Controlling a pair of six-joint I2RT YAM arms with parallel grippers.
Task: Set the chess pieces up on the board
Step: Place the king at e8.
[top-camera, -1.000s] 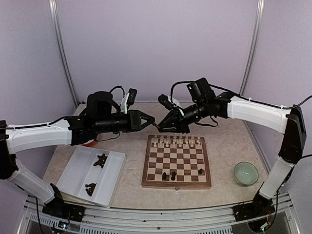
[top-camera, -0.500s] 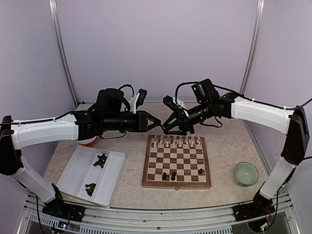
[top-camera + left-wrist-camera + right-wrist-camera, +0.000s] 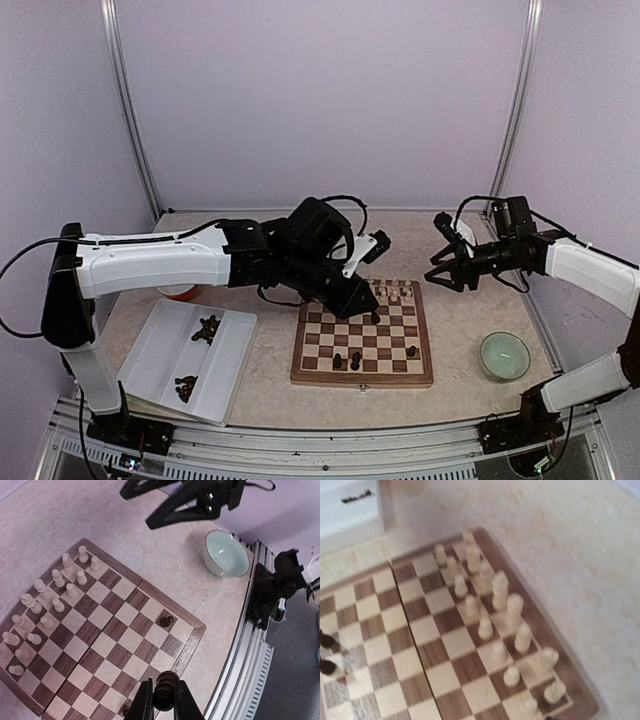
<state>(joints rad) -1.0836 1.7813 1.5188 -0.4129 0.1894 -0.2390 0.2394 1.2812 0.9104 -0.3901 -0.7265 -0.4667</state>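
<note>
Ribbed aluminium rail [image 3: 300, 437] along the near edge. Just beyond it on the left, glossy white plastic tray [image 3: 160, 345] with dividers, small clumps of dark chess pieces [image 3: 207, 328] in two of its compartments. Right of the tray, flat on the mottled beige table [image 3: 460, 315], square wooden board [image 3: 362, 379] of brown and cream checks inside a brown frame. Three turned dark figures [image 3: 355, 359] upright in its near rows. Off the board's right side, pale green glazed bowl [image 3: 504, 356], round and smooth. In the air above the board, left gripper [image 3: 164, 702], black fingers [image 3: 144, 704] narrowed tight on a dark chess piece [image 3: 165, 690] with a rounded, ringed top. Along the two far rows, cream-white figures [image 3: 492, 615], lathe-turned with knobbed heads, standing in lines. Farther right, raised and clear of the board, right gripper [image 3: 438, 272], slim black jaws spread with nothing between them. Behind everything, matte lilac wall panels [image 3: 320, 100].
</note>
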